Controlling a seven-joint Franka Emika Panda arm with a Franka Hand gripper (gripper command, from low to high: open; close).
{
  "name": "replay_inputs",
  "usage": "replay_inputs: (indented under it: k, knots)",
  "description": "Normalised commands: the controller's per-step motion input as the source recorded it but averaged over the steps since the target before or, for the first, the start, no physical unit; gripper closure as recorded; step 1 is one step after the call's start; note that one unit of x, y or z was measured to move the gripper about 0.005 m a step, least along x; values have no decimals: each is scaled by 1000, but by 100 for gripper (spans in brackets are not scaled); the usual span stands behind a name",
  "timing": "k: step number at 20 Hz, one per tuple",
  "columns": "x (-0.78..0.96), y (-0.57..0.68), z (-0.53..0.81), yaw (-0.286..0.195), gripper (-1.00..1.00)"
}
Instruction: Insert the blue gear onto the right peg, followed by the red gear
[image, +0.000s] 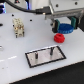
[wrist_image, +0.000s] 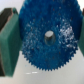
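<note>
My pincer (image: 64, 25) pinches the blue gear (wrist_image: 48, 36) above the white surface (image: 15, 55); the red gear (image: 59, 37) lies just below, near the right peg (image: 50, 50).

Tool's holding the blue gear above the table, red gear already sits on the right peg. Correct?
Not quite. The tool does hold the blue gear, but the red gear is not on the right peg. In the exterior view it lies flat on the white table, beyond the plate, directly under the tool. Both pegs on the plate stand bare.
</note>
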Motion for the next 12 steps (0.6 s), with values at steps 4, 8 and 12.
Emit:
replay_inputs:
  k: [4,8,12]
  knots:
    - [617,-250,13,0,100]
    - [484,-236,25,0,100]
    - [405,-191,1,0,100]
